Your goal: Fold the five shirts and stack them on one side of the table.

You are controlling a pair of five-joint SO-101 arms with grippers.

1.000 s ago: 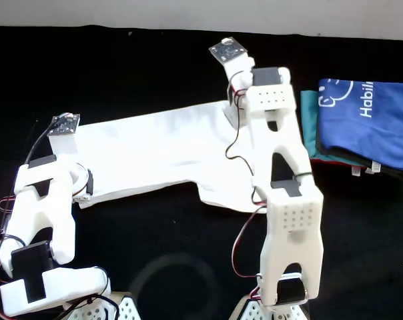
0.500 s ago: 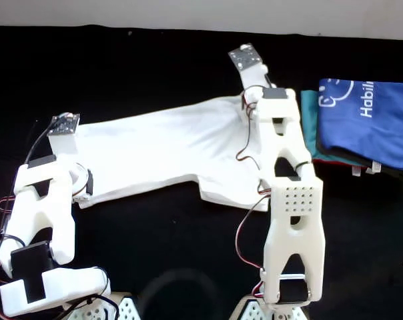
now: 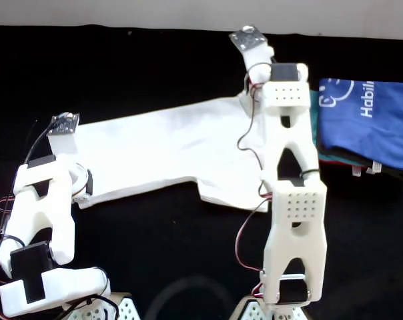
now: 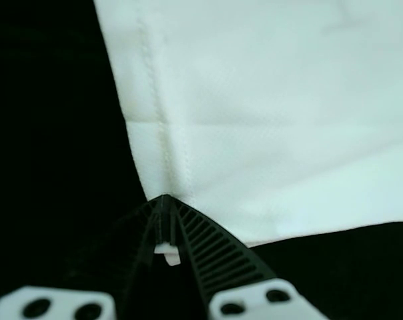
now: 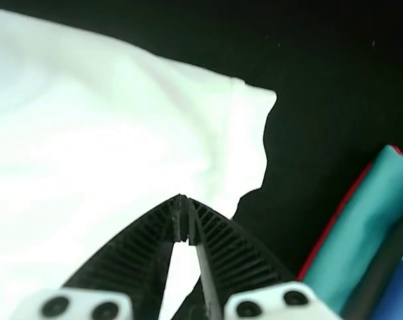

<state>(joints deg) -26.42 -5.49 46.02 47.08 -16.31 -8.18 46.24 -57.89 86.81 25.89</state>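
Your left claw (image 4: 167,210) is clamped shut on the hem corner of the white shirt (image 3: 161,150), at the cloth's 9 o'clock end. Your right claw (image 5: 186,207) is closed too, tips empty above the shirt near its 1 o'clock corner. The shirt lies spread across the middle of the black surface (image 3: 141,60). A stack of folded shirts (image 3: 368,120), blue on top, sits at 3 o'clock.
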